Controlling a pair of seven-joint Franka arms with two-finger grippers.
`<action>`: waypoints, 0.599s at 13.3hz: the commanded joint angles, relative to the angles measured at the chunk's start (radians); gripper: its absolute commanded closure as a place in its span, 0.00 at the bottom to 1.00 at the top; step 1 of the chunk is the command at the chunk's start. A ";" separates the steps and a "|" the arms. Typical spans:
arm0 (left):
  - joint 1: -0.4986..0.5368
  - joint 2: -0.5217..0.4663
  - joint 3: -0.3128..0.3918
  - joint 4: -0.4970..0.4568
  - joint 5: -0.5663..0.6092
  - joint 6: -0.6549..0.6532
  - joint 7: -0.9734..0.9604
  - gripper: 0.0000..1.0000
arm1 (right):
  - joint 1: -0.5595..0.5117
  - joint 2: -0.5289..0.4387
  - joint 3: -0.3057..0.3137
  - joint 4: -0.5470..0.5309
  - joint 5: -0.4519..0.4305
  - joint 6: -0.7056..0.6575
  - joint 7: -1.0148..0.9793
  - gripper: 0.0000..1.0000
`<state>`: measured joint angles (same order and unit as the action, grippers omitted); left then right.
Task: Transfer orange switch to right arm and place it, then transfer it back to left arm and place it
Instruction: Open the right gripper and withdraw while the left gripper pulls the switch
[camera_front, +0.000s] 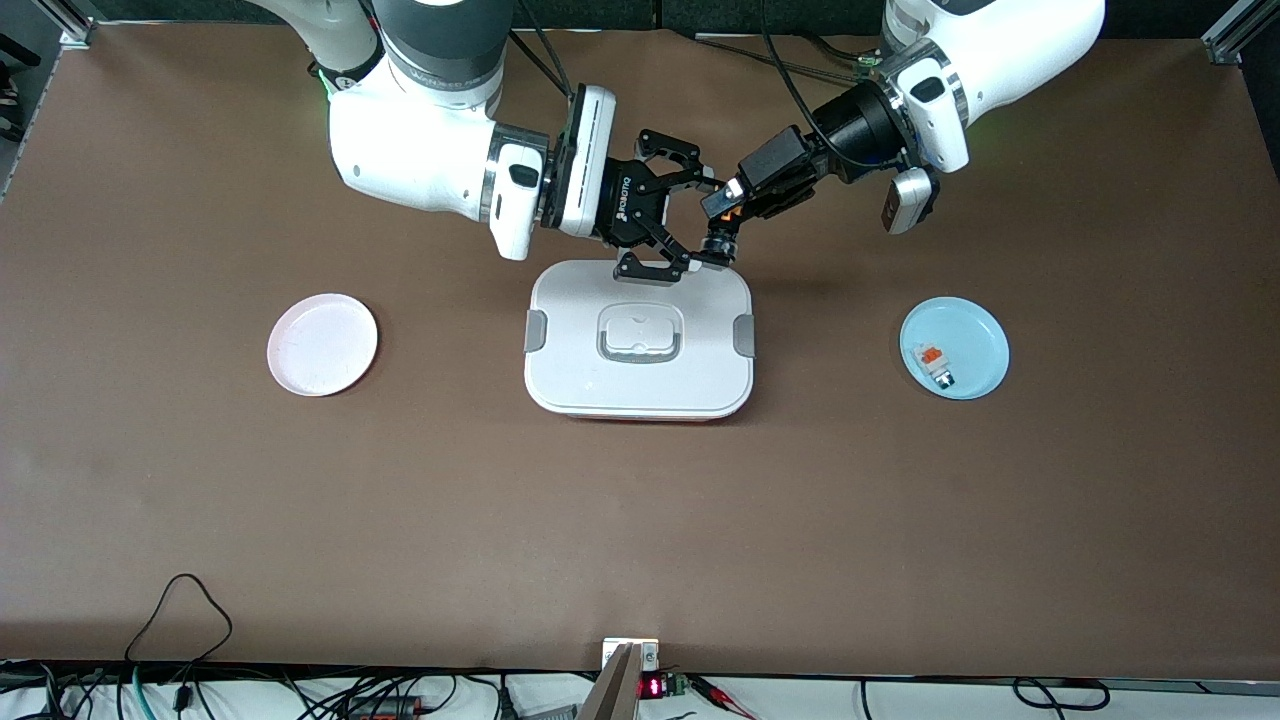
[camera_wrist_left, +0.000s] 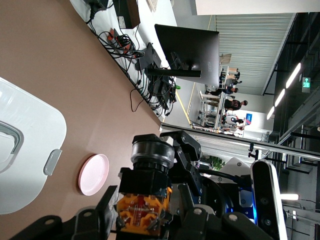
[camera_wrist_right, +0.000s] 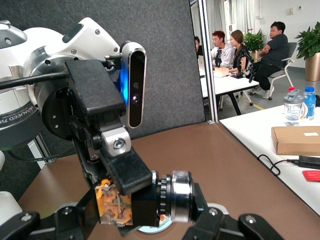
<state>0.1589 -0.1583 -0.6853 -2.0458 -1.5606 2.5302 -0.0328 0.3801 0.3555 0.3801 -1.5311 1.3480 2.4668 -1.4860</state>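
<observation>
Above the box (camera_front: 640, 345) on the brown tabletop (camera_front: 640, 520), the orange switch (camera_front: 728, 222) is pinched by the right tool and flanked by the spread left tool.

Even, diffuse overhead light fills the front view; the brown tabletop (camera_front: 640, 520) looks matte with no hot spots. Soft, faint shadows lie under the left claw (camera_front: 722, 212) and the right claw (camera_front: 672, 222), and a thin one rims the box (camera_front: 640, 345), whose white lid is bright but not blown out. In the left wrist view, ceiling strip lights (camera_wrist_left: 292, 75) glare and the nearby parts look soft. The right wrist view is daylight-bright in the background, the near claw parts slightly blurred.
</observation>
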 joint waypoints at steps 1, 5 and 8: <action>0.007 0.006 -0.007 0.013 -0.018 0.013 -0.001 0.69 | -0.007 -0.018 0.005 -0.015 -0.017 0.001 0.027 0.84; 0.010 0.003 -0.005 0.012 -0.018 0.013 0.007 1.00 | -0.007 -0.018 0.005 -0.015 -0.017 0.001 0.027 0.83; 0.022 -0.001 0.001 0.012 -0.016 0.012 0.008 1.00 | -0.007 -0.018 0.005 -0.015 -0.017 0.001 0.026 0.71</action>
<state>0.1591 -0.1571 -0.6853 -2.0451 -1.5611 2.5305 -0.0330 0.3800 0.3550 0.3803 -1.5297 1.3489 2.4668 -1.4715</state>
